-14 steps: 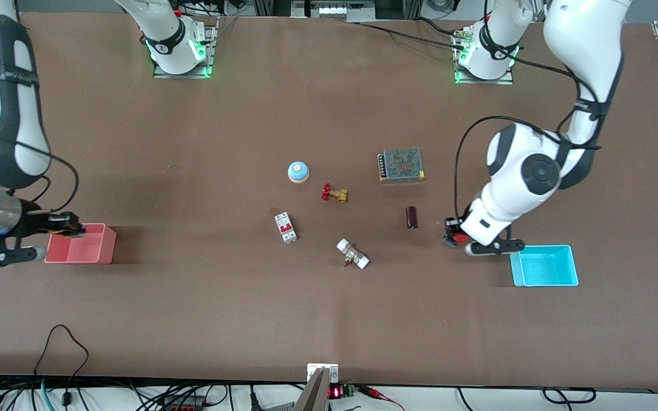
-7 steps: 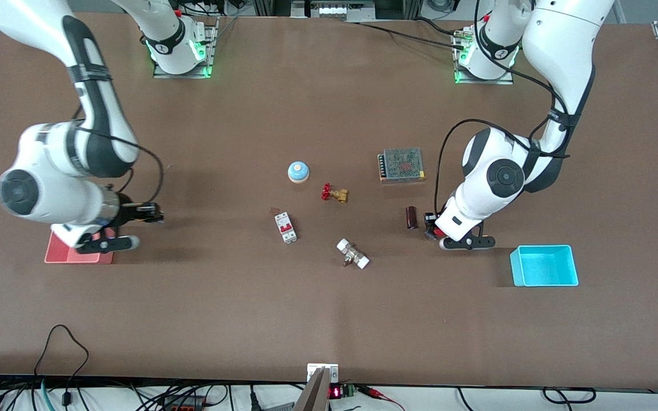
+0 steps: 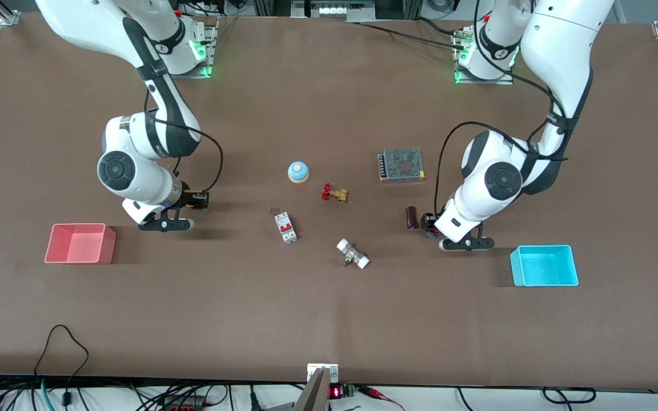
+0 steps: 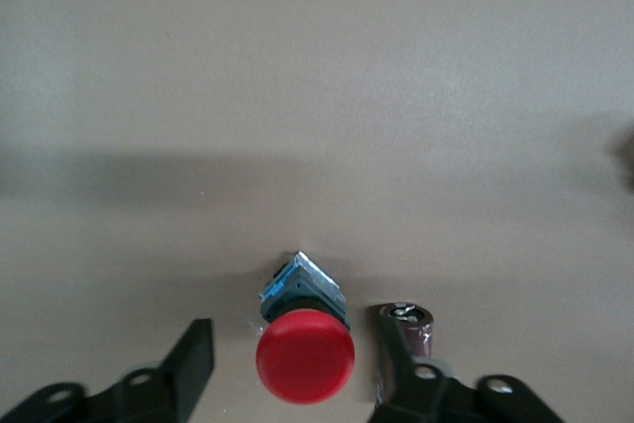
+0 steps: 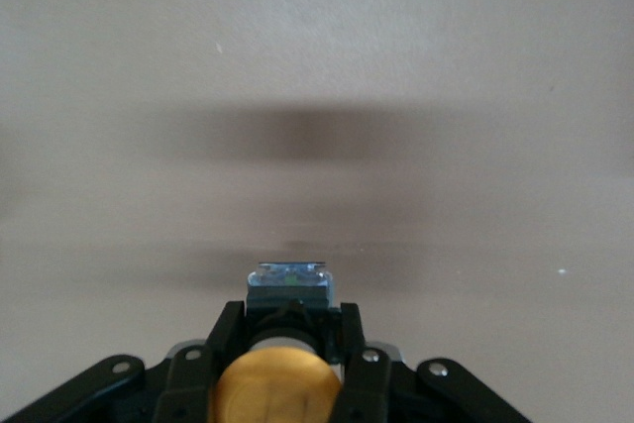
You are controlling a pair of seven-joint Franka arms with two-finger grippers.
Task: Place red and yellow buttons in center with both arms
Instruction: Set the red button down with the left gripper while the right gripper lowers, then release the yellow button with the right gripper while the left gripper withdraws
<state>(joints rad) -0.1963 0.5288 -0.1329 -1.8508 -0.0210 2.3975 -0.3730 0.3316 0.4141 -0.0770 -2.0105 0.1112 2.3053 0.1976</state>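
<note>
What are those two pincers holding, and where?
Right pincer clamps the yellow button by its body. Left pincer is open around the red button, gripping nothing.

Both tools (image 3: 199, 200) (image 3: 429, 224) low over table (image 3: 329, 319)

Bare table (image 3: 232, 188) ahead of right gripper (image 3: 200, 200); capacitor (image 3: 412, 217) beside left gripper (image 3: 430, 224).

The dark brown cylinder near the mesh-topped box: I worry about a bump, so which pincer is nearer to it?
The left. The left pincer is open right beside the dark brown cylinder, the red button between its fingers. The right pincer, shut on the yellow button, is toward the right arm's end.
</note>
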